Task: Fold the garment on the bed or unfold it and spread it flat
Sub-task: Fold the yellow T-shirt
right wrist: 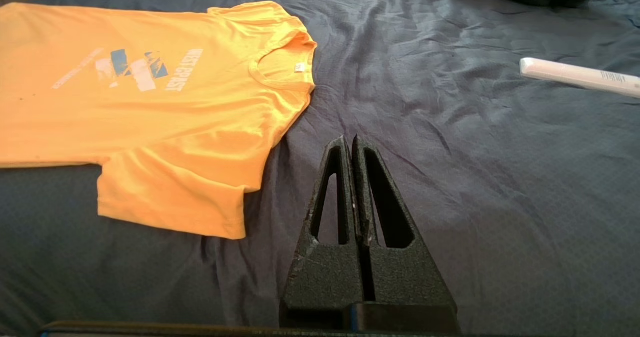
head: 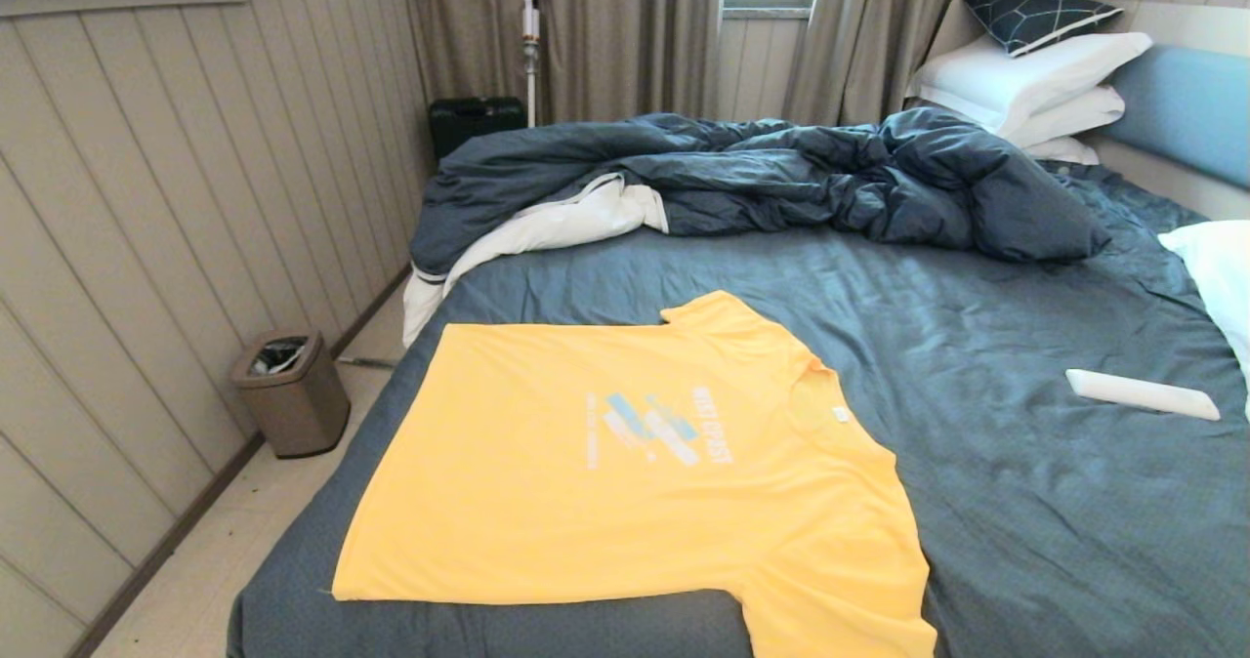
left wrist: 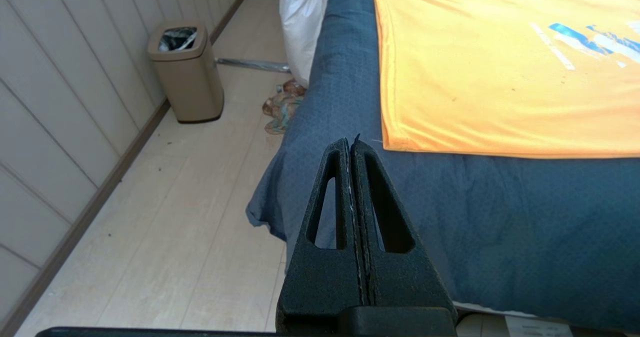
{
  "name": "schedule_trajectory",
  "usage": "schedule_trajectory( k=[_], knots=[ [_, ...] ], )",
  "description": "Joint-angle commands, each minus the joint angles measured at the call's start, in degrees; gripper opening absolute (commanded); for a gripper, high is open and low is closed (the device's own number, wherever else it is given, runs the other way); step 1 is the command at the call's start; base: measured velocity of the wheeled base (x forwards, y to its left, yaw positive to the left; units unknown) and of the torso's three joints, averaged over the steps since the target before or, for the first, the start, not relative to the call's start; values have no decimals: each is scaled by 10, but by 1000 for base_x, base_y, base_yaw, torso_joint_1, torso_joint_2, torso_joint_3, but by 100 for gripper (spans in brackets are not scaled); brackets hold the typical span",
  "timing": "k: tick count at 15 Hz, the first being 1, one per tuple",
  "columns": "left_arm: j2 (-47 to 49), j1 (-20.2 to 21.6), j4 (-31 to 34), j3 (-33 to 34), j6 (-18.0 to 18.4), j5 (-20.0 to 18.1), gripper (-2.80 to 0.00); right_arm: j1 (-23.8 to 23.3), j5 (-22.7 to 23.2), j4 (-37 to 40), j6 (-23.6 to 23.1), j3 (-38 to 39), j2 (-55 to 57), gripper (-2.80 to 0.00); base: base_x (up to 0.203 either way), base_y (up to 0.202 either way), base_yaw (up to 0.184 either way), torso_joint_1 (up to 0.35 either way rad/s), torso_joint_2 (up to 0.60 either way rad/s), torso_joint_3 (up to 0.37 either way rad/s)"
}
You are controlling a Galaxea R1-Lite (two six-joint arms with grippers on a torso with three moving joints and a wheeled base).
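The yellow T-shirt (head: 625,463) lies spread flat, print up, on the near left part of the bed (head: 1025,502), its collar toward the headboard side and its hem toward the bed's left edge. Neither arm shows in the head view. My left gripper (left wrist: 350,142) is shut and empty, hovering off the bed's near left corner, just short of the T-shirt's hem corner (left wrist: 395,139). My right gripper (right wrist: 348,139) is shut and empty above bare sheet, beside the T-shirt's near sleeve (right wrist: 175,197).
A rumpled dark blue duvet (head: 781,180) lies across the far part of the bed, white pillows (head: 1025,77) at the headboard. A white flat object (head: 1141,393) rests on the sheet at right. A beige bin (head: 291,391) stands on the floor at left.
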Motion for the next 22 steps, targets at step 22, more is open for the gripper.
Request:
schedule_trajectory(
  k=[22],
  knots=[
    [640,0,45,-432,-142,-180,-280,42,16,100,240,-459,607,-280,0,0,0,0,0,0]
  ],
)
